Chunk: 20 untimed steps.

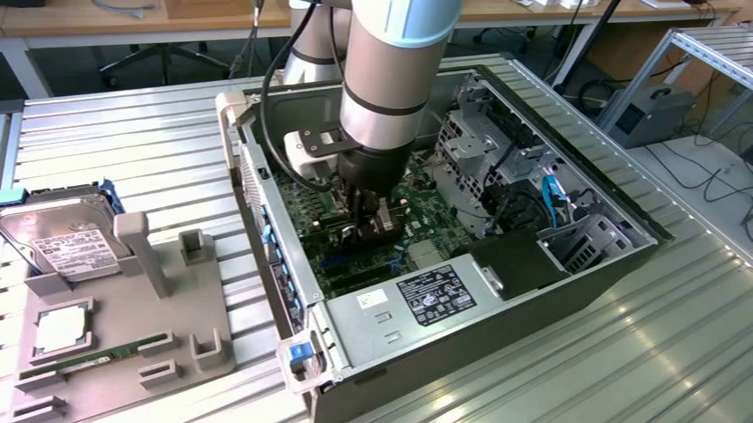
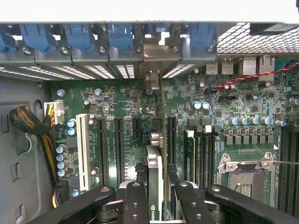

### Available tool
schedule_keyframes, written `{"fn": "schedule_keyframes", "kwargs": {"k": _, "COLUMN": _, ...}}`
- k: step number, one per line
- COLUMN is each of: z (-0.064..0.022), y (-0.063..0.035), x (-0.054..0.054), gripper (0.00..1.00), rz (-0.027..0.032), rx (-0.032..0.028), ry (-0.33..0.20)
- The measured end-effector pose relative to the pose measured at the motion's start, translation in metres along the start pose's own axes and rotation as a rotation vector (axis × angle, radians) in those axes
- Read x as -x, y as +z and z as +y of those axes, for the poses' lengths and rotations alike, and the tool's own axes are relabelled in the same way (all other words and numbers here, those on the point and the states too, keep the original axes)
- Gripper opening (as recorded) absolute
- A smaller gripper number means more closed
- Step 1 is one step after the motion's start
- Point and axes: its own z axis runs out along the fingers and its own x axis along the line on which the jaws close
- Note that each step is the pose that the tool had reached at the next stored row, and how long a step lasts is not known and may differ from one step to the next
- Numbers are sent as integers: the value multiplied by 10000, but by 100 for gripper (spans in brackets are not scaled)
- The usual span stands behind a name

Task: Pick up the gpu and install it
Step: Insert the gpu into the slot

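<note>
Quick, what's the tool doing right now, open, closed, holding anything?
Tool: closed on the gpu, holding it edge-on over the motherboard inside the computer case.

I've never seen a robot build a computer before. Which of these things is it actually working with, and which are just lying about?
In use:
- gpu, standing on edge over the motherboard, gripped by the hand
- open computer case

Lying about:
- hard drive on the grey holder tray
- RAM stick on the same tray
- power supply in the case
</note>
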Motion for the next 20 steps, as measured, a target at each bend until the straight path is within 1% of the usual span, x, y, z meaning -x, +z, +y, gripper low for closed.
{"fn": "schedule_keyframes", "kwargs": {"k": 4, "z": 13, "y": 8, "x": -2, "gripper": 27, "rz": 2, "rx": 1, "ry": 0}}
{"fn": "schedule_keyframes", "kwargs": {"k": 20, "z": 18, "y": 33, "x": -3, "gripper": 27, "rz": 3, "rx": 2, "ry": 0}}
